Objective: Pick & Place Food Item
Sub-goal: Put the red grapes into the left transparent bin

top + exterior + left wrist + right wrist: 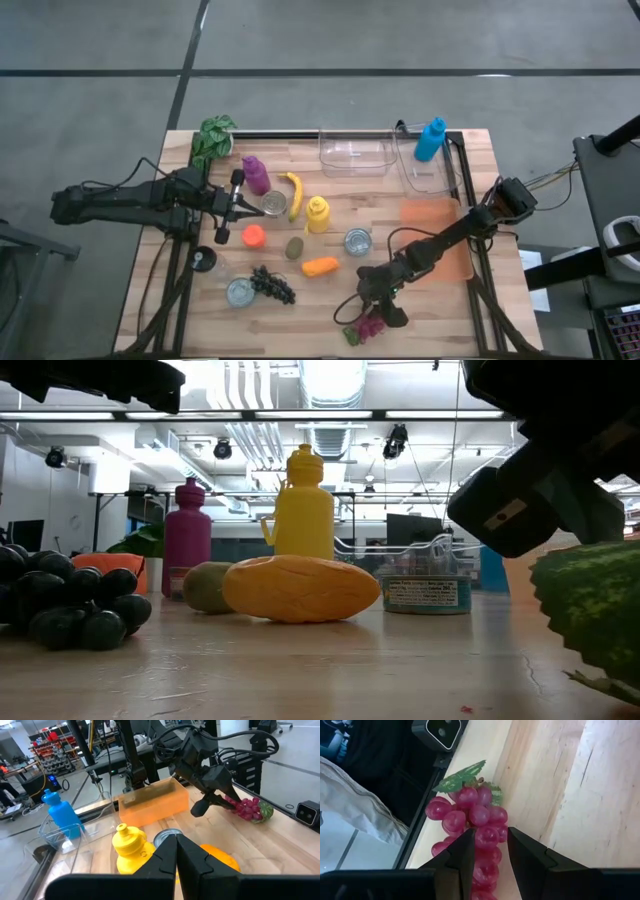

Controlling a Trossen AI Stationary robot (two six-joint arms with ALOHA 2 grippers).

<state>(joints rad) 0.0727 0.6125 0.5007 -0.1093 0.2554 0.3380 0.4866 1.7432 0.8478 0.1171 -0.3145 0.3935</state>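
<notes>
Task item: bunch of red plastic grapes with green leaf [472, 827], lying at the near edge of the surface.
Right end effector [383, 308]: low over the red grapes, fingers [464, 855] straddling the bunch with grapes between them; whether the bunch is actually clamped cannot be told.
Left end effector [243, 205]: fully closed, empty, hovering at mid-surface near the open silver tin [274, 203].
Around the task item: orange carrot-shaped piece [320, 266], labelled tin can [357, 241] and translucent orange tray [436, 236], all apart from the grapes.
Farther off: yellow squeeze bottle [317, 213], banana [293, 194], purple bottle [255, 175], green kiwi-like fruit [294, 247], dark grape bunch [272, 284], blue bottle [431, 138] in a clear bin [427, 180].
Surface: light wooden planks [440, 315], black frame.
Room: grey floor; ceiling lights and shelving behind.
</notes>
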